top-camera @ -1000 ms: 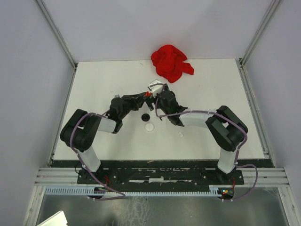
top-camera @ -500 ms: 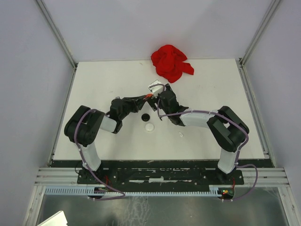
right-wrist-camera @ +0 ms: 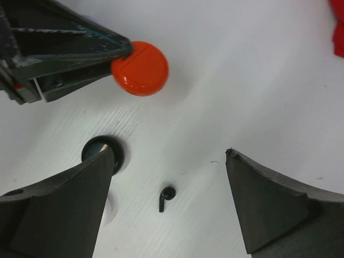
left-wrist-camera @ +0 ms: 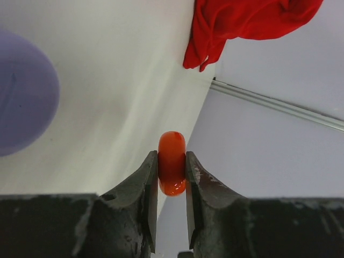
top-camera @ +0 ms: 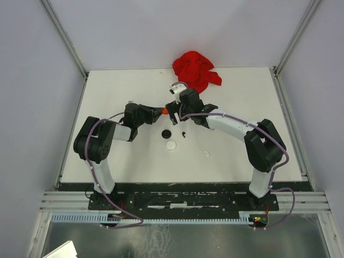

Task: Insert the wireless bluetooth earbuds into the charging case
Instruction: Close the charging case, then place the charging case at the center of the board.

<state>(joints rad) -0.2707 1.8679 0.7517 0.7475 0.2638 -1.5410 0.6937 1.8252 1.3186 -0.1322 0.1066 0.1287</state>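
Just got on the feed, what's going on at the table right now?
The left pincer is shut on a round orange-red case, gripping it by its flat faces. The case looks closed along its seam. The right pincer is open and hovers over a small black earbud lying loose on the table, near a black disc. It has not grasped the earbud yet.

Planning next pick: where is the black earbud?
Right wrist view: black earbud lies on the table beneath the open right gripper, right of the black disc.
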